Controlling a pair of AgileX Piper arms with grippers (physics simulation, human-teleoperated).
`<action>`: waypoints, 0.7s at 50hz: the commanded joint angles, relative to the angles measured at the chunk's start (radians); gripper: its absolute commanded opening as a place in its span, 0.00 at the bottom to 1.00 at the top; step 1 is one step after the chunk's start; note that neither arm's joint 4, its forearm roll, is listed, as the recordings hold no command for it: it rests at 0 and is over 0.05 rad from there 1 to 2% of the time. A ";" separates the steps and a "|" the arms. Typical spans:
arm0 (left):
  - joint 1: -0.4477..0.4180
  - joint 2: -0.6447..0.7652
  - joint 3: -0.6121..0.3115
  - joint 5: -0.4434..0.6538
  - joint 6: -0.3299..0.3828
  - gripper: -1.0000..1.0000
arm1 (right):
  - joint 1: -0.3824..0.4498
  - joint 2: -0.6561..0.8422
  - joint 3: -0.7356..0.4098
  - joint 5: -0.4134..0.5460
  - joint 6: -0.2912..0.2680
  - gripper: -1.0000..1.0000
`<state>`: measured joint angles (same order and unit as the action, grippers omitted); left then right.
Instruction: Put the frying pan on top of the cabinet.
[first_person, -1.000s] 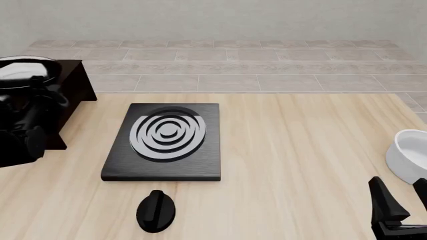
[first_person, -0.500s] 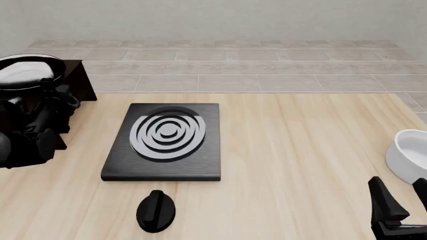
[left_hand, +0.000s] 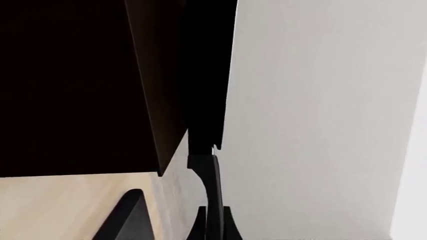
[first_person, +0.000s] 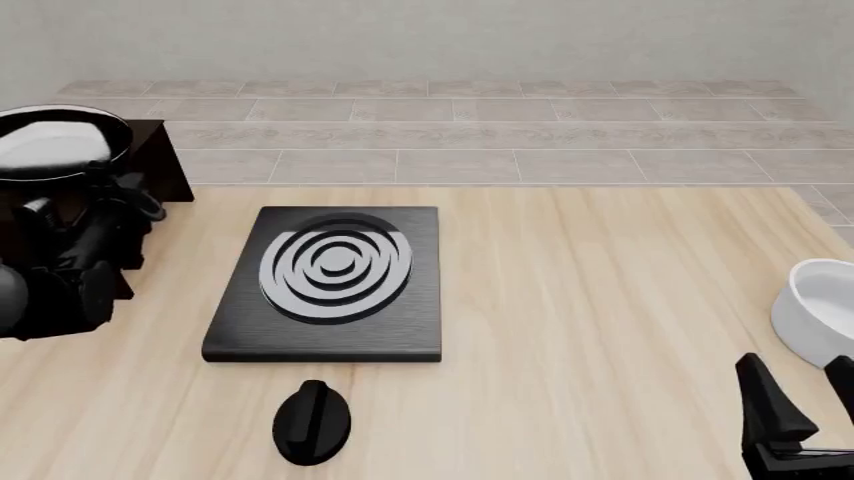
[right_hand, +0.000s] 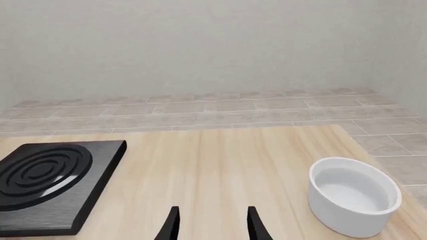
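The frying pan (first_person: 60, 140), glossy black with a pale inside, sits tilted at the far left over the top of the dark cabinet (first_person: 158, 165). My left gripper (first_person: 114, 215) is just below it, black against black, shut on the pan's handle. In the left wrist view the thin handle (left_hand: 208, 175) runs from between the fingers (left_hand: 127, 220) up beside the cabinet (left_hand: 67, 85). My right gripper (first_person: 807, 400) (right_hand: 212, 222) stands open and holds nothing at the near right corner.
A flat black stove plate (first_person: 334, 280) (right_hand: 47, 172) with grey rings lies left of the table's middle. A black knob (first_person: 312, 422) sits in front of it. A white bowl (first_person: 817, 310) (right_hand: 352, 195) stands at the right edge.
The left arm has risen and shifted a little right, carrying the pan up and further over the cabinet top. The right arm has not moved.
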<state>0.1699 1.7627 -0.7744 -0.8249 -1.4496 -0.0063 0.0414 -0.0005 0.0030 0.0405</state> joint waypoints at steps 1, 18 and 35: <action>-0.003 0.008 0.003 0.019 0.023 0.00 | 0.001 -0.001 0.000 0.000 -0.002 1.00; -0.005 -0.057 0.027 0.045 0.049 1.00 | 0.005 0.001 0.000 -0.001 -0.007 1.00; 0.004 -0.172 0.115 0.046 0.073 1.00 | 0.006 -0.001 0.000 0.001 -0.005 1.00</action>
<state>0.1666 1.6601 -0.7097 -0.7839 -1.3930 -0.0017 0.0415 -0.0005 0.0028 0.0350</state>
